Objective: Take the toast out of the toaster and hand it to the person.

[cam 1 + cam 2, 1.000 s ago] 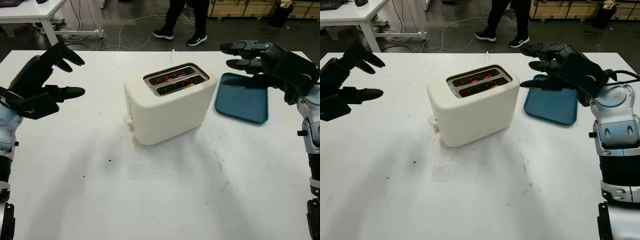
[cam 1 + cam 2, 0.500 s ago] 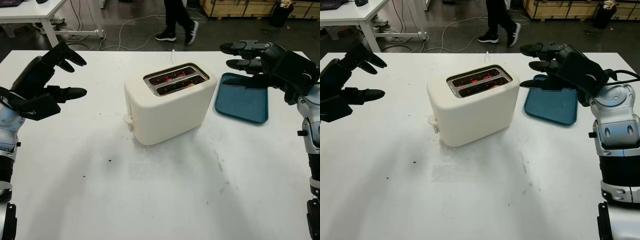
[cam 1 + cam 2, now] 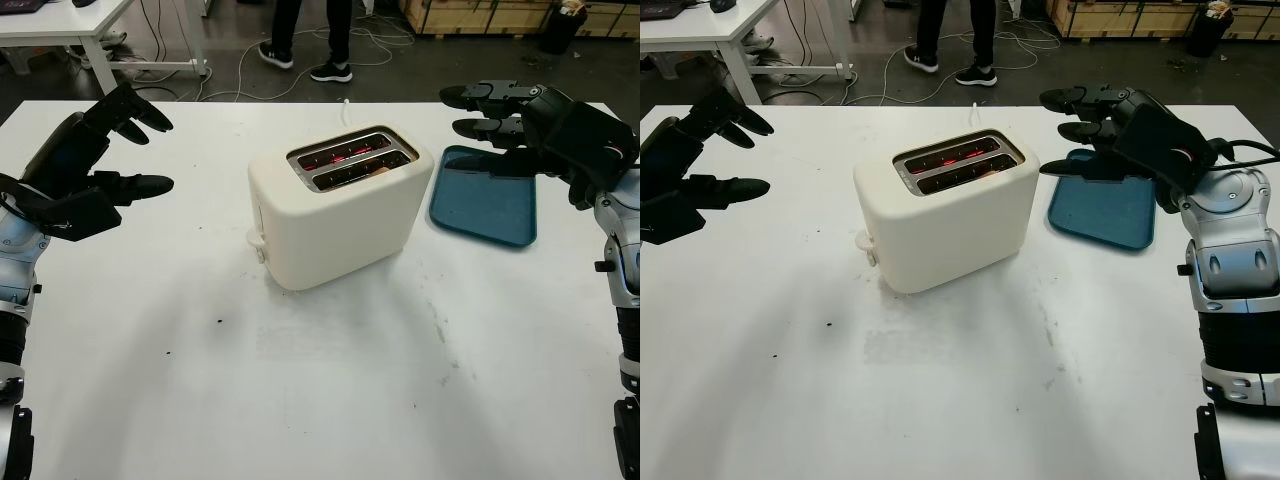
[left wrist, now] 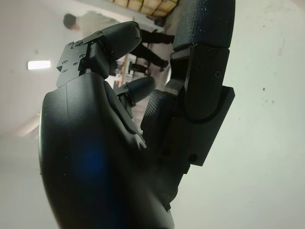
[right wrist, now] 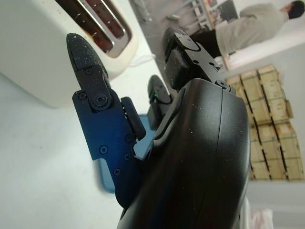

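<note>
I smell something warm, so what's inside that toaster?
Both slots of the toaster glow red inside. A bit of toast peeks from the nearer slot; the rest sits hidden below the rim.

Dark floor [image 3: 250, 60] beyond the white table [image 3: 300, 400], w/ cables [image 3: 170, 45] trailing across it. White desk [image 3: 70, 25] far left, wooden crates [image 3: 480, 15] far right. Person's legs [image 3: 305, 35] standing behind.
</note>
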Robot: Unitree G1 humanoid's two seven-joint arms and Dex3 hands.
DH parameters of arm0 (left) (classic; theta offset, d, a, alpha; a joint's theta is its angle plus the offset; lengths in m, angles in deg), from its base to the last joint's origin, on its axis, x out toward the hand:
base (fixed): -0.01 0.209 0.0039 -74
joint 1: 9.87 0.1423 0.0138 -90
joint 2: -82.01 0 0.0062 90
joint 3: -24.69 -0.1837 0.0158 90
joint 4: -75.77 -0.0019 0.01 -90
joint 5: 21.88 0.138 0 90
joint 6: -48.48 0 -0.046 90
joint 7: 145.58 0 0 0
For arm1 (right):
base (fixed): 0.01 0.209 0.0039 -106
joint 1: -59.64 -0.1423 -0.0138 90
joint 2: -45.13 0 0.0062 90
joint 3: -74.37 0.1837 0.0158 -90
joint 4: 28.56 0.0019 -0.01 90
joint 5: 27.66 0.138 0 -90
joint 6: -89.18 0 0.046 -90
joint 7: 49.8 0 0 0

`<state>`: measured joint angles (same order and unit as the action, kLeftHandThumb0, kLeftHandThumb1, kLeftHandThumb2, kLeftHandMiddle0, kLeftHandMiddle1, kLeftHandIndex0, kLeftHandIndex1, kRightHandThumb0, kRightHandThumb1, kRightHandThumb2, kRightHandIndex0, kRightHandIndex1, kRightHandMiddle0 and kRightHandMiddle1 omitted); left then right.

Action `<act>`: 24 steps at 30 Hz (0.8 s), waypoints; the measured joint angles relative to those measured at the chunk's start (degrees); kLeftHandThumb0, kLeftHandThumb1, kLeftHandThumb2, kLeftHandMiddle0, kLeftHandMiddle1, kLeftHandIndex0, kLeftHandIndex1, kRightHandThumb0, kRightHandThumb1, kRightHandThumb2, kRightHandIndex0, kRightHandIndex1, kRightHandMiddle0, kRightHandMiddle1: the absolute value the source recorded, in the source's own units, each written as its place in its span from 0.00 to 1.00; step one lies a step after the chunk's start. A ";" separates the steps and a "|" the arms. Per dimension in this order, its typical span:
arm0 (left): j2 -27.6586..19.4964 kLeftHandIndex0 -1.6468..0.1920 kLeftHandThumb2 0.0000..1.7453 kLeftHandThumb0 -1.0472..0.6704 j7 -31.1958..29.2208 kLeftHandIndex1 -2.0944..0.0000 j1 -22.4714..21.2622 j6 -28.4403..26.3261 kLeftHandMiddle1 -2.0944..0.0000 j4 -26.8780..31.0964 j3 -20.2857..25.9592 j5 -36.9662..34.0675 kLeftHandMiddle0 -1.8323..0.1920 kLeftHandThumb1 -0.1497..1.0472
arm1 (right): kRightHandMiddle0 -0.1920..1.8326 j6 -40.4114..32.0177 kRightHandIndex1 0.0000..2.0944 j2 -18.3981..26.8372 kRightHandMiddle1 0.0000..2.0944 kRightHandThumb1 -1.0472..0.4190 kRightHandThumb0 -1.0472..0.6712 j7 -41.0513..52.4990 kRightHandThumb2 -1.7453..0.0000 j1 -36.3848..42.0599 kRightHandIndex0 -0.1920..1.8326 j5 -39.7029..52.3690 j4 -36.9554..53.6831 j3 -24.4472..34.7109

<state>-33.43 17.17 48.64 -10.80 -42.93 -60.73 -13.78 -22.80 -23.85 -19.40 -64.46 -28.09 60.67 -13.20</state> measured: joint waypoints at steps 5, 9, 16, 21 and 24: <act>0.00 0.90 0.18 0.00 0.00 0.33 0.00 -0.01 0.25 -0.02 0.00 -0.08 0.91 0.89 | 0.32 -0.02 0.01 -0.01 0.00 0.20 0.30 0.00 1.00 0.00 0.31 0.00 0.01 0.00; 0.00 0.90 0.18 0.00 -0.02 0.33 0.00 -0.01 0.25 -0.02 0.00 -0.09 0.91 0.89 | 0.32 -0.02 0.01 -0.01 0.00 0.19 0.30 0.00 1.00 0.00 0.31 0.01 0.02 0.00; 0.00 0.90 0.18 0.00 -0.01 0.33 0.00 0.21 0.25 -0.15 0.00 -0.09 0.91 0.89 | 0.32 -0.21 0.01 -0.05 0.00 0.20 0.30 -0.01 1.00 0.00 0.31 0.15 0.04 0.44; 0.01 0.90 0.19 0.00 -0.01 0.33 0.03 0.15 0.25 0.01 0.00 -0.09 0.91 0.89 | 0.32 -0.11 0.01 -0.05 0.00 0.19 0.29 0.00 1.00 0.00 0.31 0.00 0.02 0.44; 0.00 0.90 0.19 0.00 0.07 0.32 0.06 0.15 0.25 0.01 0.00 -0.07 0.91 0.89 | 0.32 -0.10 0.01 -0.05 0.00 0.19 0.30 0.00 1.00 0.00 0.31 -0.03 0.02 0.42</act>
<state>-33.43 17.24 48.70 -10.66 -42.92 -60.73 -13.85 -22.90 -23.89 -19.40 -64.46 -28.12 60.69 -12.78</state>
